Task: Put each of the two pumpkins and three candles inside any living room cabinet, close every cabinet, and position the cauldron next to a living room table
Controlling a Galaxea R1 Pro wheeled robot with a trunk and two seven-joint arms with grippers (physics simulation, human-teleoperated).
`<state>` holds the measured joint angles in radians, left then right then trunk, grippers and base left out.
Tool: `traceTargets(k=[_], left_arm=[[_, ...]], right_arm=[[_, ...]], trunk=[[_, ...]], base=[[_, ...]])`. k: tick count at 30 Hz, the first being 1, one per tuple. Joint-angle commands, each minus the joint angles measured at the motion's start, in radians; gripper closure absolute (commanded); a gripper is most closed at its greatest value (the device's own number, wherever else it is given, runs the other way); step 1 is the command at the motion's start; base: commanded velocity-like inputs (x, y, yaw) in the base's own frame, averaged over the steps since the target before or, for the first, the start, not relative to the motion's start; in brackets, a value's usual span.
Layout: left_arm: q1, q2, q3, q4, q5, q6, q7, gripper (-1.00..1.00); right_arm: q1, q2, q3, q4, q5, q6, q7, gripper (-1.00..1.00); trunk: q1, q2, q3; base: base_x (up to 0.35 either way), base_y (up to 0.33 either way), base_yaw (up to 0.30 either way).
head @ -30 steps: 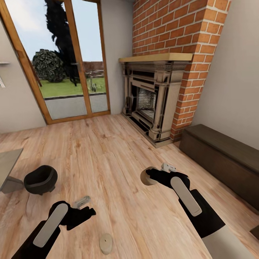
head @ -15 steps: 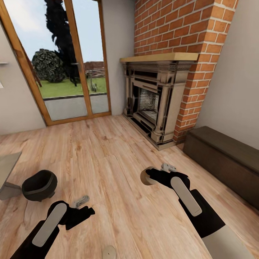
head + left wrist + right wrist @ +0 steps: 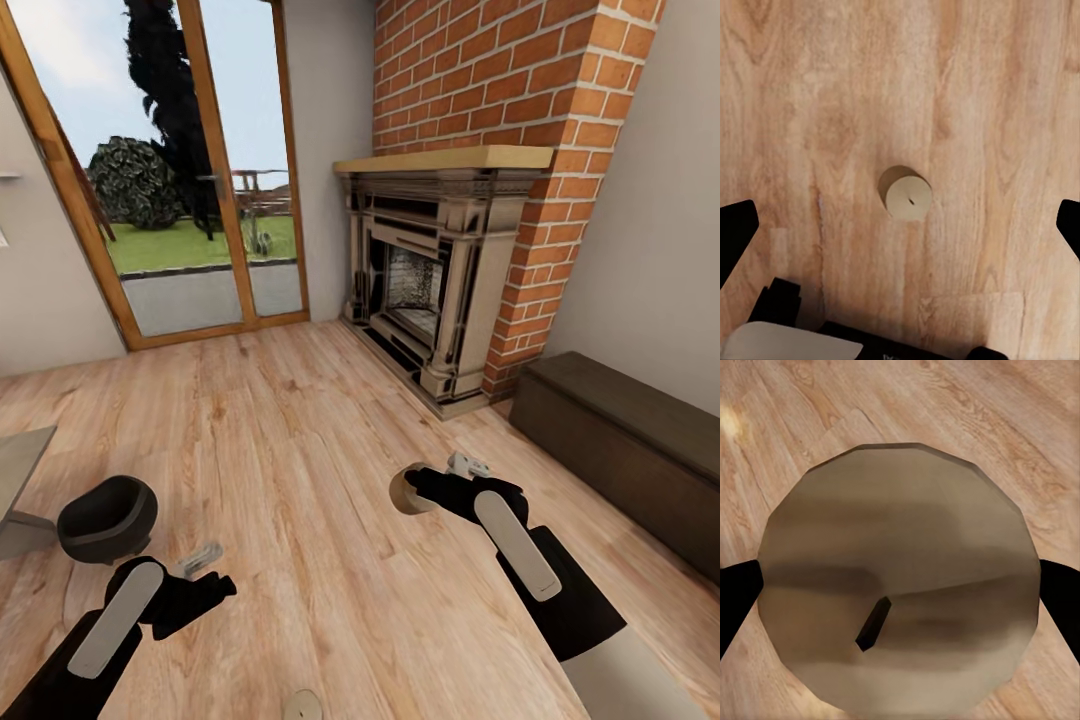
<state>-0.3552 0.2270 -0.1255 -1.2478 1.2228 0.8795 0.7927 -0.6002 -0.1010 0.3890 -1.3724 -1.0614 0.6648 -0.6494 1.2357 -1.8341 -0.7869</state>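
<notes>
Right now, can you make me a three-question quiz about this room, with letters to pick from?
1. Where does the round black cauldron stand?
A. on the wood-plank floor
B. on the fireplace mantel
C. on the long dark-brown cabinet

2. How many short beige wax candles can be seen?
A. none
B. two
C. five

3. What is the right claw doing?
A. hanging open and empty
B. shut on a candle
C. gripping the cauldron

Answers:
1. A, the head view shows it on the floor ahead of the left claw.
2. B, one sits in the right claw and another candle stands on the floor under the open left claw.
3. B, the right wrist view shows the candle between the black fingers.
</notes>
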Motion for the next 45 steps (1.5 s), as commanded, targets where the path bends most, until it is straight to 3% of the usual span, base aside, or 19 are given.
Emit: traceTargets(k=[1,13,22,27,30,35,41,45], left_arm=[[-0.001,-0.001,-0.002,0.001,0.008,0.0,0.01,-1.0],[-0.002,-0.003,-0.002,0.003,0.004,0.0,0.01,-1.0],[-0.002,-0.006,-0.003,-0.001,0.004,-0.005,0.007,-1.0],[-0.003,-0.006,-0.008,0.019,0.0,-0.046,0.006,-1.0],[-0.004,-0.006,-0.009,0.038,-0.043,-0.054,-0.031,-1.0],[-0.005,-0.017,-0.009,0.094,-0.16,-0.108,-0.163,-1.0],[-0.005,-0.048,-0.012,0.149,-0.225,-0.16,-0.19,-1.0],[-0.004,-0.056,-0.014,0.184,-0.278,-0.228,-0.197,-1.0]], right_arm=[[-0.001,-0.001,0.002,-0.001,-0.009,-0.001,-0.01,1.0],[-0.001,0.004,0.002,0.001,-0.011,-0.002,-0.009,1.0],[-0.001,0.001,0.003,-0.006,-0.008,-0.001,-0.008,1.0],[-0.001,0.003,0.005,-0.014,-0.008,0.0,-0.009,1.0],[-0.001,0.003,0.006,-0.016,-0.008,0.0,-0.009,1.0],[-0.001,0.002,0.006,-0.021,-0.006,0.002,-0.015,1.0],[-0.001,0.001,0.006,-0.035,-0.007,0.013,-0.016,1.0],[-0.001,-0.001,0.005,-0.101,-0.007,0.016,-0.016,1.0]], trunk=[[0.0,0.0,-0.001],[0.0,0.0,-0.001],[0.034,-0.063,-0.029],[0.054,-0.098,-0.045],[0.065,-0.119,-0.054],[0.084,-0.154,-0.07],[0.107,-0.196,-0.089],[0.123,-0.224,-0.101]], base=[[0.017,0.0,0.0],[0.088,0.0,0.0],[0.001,0.0,0.0],[0.0,0.0,0.0],[0.0,0.0,0.0],[0.0,0.0,0.0],[0.0,0.0,0.0],[0.0,0.0,0.0]])
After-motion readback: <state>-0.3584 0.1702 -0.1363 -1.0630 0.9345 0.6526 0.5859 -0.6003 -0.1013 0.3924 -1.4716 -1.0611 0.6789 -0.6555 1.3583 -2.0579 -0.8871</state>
